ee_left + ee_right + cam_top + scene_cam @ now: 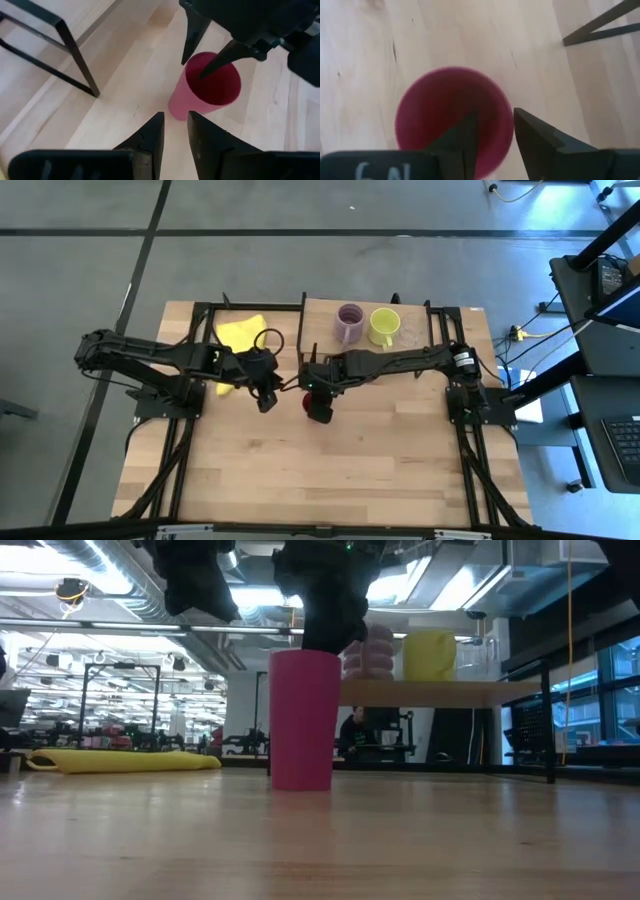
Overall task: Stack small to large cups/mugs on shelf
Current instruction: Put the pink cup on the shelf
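Note:
The dark red cup (303,720) stands upright on its base on the table, mouth up. My right gripper (495,117) is open above it, pointing down. One finger (216,62) is inside the mouth and the other (191,40) outside the rim, with a gap showing. My left gripper (176,117) hovers just left of the cup, empty, with a narrow gap between its fingers. The lilac purple mug (349,323) and the yellow-green mug (383,326) stand side by side on the shelf (430,320). The tiny clear glass is on the shelf, just right of the yellow-green mug.
A yellow cloth (243,332) lies at the table's far left, behind my left arm. The shelf's black legs (75,55) stand close to the cup on its far side. Bare tabletop (330,470) stretches toward the near edge.

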Motion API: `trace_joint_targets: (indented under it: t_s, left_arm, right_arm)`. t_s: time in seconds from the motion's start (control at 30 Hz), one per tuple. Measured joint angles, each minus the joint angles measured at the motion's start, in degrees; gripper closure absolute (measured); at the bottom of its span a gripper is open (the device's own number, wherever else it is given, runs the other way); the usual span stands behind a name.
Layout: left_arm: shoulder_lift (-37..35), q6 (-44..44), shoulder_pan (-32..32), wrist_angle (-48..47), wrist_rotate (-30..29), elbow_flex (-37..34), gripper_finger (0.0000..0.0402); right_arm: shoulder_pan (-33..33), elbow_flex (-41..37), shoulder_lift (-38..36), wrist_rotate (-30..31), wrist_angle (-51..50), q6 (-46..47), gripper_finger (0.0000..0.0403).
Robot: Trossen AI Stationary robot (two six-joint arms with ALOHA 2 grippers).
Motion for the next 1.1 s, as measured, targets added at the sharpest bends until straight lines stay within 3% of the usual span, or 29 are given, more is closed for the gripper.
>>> trace_joint_targets:
  t_s: [0.27, 0.5, 0.7, 0.87, 1.1]
  left_arm:
    - [-0.31, 1.73, 0.54, 1.40, -0.27, 0.00, 0.0321]
    - [-0.10, 0.49, 0.58, 2.29, 0.64, -0.25, 0.0321]
    - [-0.04, -7.41, -0.09, 13.12, 3.90, -6.57, 0.0321]
    - [0.29, -15.62, -0.58, 24.41, 3.73, -11.70, 0.0321]
    - [2.86, -23.42, -0.50, 26.71, 4.62, -11.88, 0.0312]
  right_arm:
    - [0.01, 8.70, -0.04, 0.64, -4.85, -1.66, 0.0279]
    - [0.02, 18.94, -0.07, 10.79, -12.08, -1.70, 0.0279]
    - [1.53, 29.81, -0.15, 18.40, -19.25, -1.42, 0.0279]
    - [2.03, 28.69, -3.17, 22.51, -22.69, 2.71, 0.0279]
    - [2.03, 28.61, -5.18, 27.97, -32.77, 9.51, 0.0279]
